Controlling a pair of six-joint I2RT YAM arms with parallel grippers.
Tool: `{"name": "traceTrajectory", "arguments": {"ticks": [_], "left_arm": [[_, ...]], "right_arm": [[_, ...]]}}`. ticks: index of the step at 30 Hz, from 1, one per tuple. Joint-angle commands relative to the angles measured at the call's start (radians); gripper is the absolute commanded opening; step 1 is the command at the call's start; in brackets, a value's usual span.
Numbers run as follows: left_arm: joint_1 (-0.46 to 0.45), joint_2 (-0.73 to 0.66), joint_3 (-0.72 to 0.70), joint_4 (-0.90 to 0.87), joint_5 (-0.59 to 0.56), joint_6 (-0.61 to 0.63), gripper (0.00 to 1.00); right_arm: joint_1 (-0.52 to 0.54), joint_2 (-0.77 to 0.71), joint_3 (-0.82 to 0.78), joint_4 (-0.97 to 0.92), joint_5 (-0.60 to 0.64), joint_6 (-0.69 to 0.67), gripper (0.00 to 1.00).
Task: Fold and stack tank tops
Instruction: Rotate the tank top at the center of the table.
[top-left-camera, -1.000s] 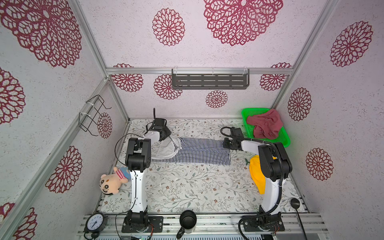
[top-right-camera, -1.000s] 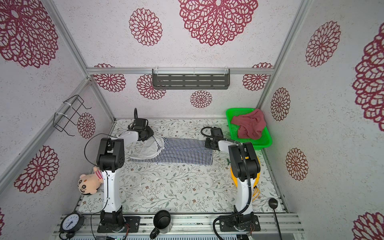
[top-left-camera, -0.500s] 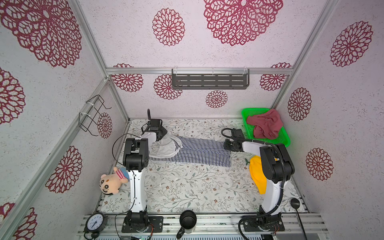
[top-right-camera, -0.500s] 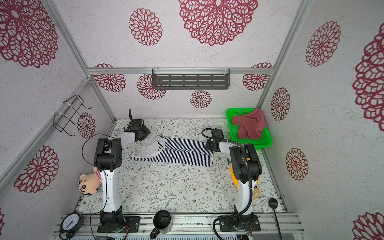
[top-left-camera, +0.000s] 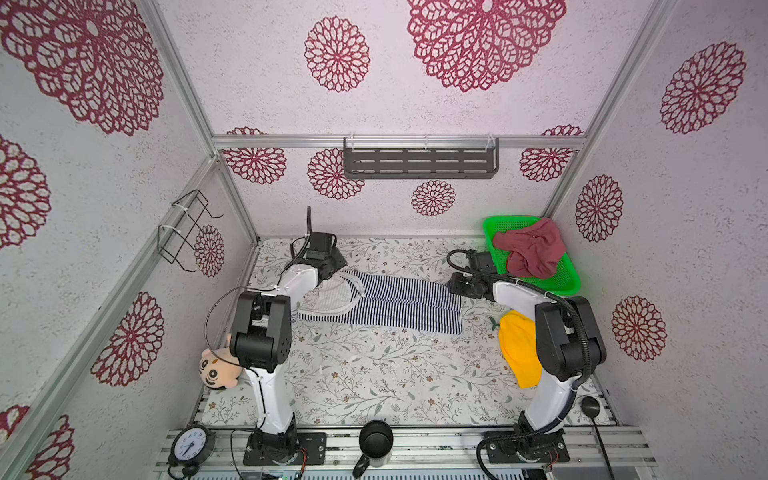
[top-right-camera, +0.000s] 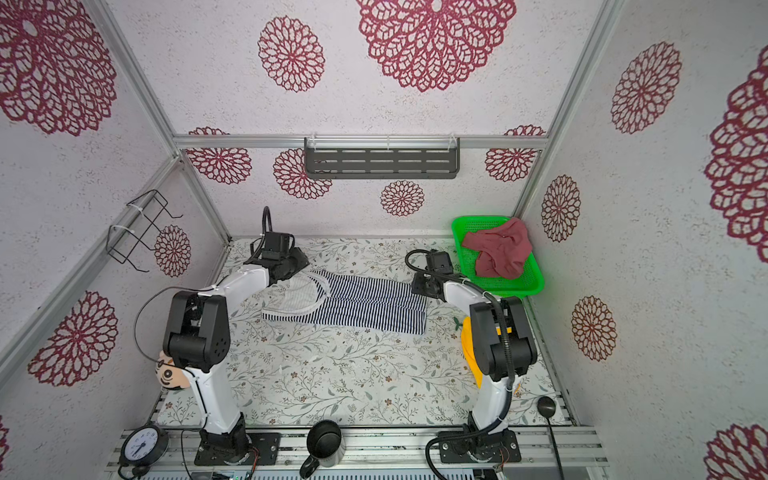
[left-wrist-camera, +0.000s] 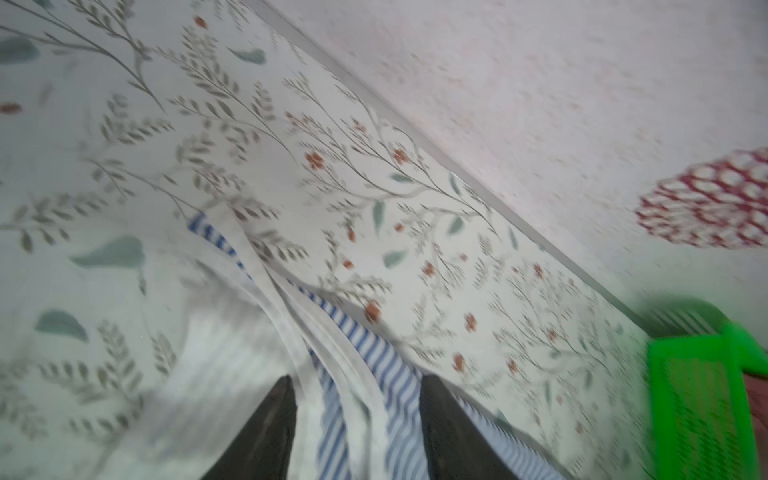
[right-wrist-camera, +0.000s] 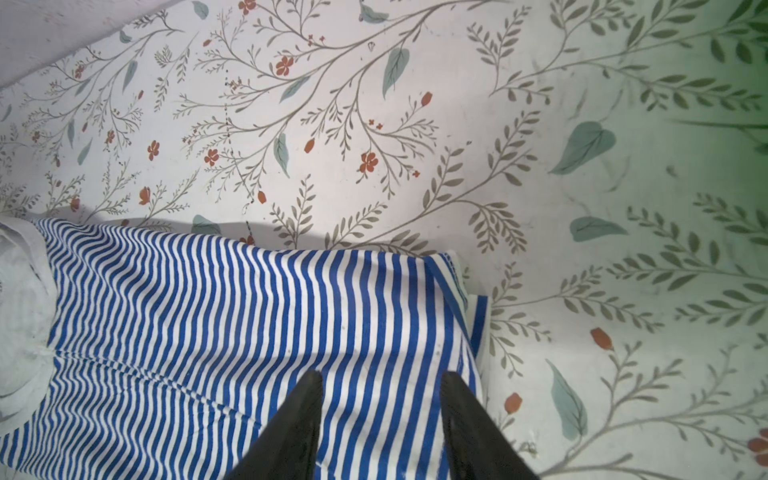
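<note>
Lying flat beside the green basket (top-left-camera: 509, 224), the striped tank top (top-left-camera: 399, 301) has the left gripper (left-wrist-camera: 357, 380) spread over its straps (far end) and the right gripper (right-wrist-camera: 380, 376) spread over its hem; the maroon tank top (top-left-camera: 532, 253) sits in that basket

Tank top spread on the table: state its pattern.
Thin blue-and-white stripes; the tank top shows best in the right wrist view.

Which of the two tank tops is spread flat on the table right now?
The navy-and-white striped tank top, spread flat on the table. The maroon tank top sits crumpled in the green basket.
</note>
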Motion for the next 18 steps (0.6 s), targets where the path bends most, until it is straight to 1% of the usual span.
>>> {"name": "traceTrajectory", "arguments": {"ticks": [1,5,6,7,9,12,18], "left_arm": [[-0.1,-0.023,-0.08,-0.013,0.012,-0.05,0.41],[-0.172,0.031,-0.085,-0.009,0.026,-0.078,0.36],[-0.175,0.045,-0.08,-0.004,0.037,-0.087,0.35],[-0.178,0.098,-0.078,0.005,0.049,-0.097,0.34],[-0.181,0.131,-0.084,0.01,0.037,-0.109,0.33],[-0.172,0.146,-0.129,0.04,0.009,-0.136,0.32],[-0.163,0.136,-0.199,0.064,0.005,-0.164,0.32]], "right_arm": [[-0.004,-0.015,0.04,-0.047,-0.007,-0.039,0.47],[-0.005,0.014,0.07,-0.063,-0.031,-0.058,0.43],[-0.005,0.022,0.078,-0.065,-0.036,-0.064,0.42],[-0.005,0.034,0.089,-0.068,-0.04,-0.073,0.42],[-0.005,0.055,0.103,-0.064,-0.038,-0.089,0.4],[-0.011,0.102,0.135,-0.071,-0.031,-0.111,0.39],[-0.028,0.201,0.234,-0.091,-0.026,-0.13,0.36]]}}
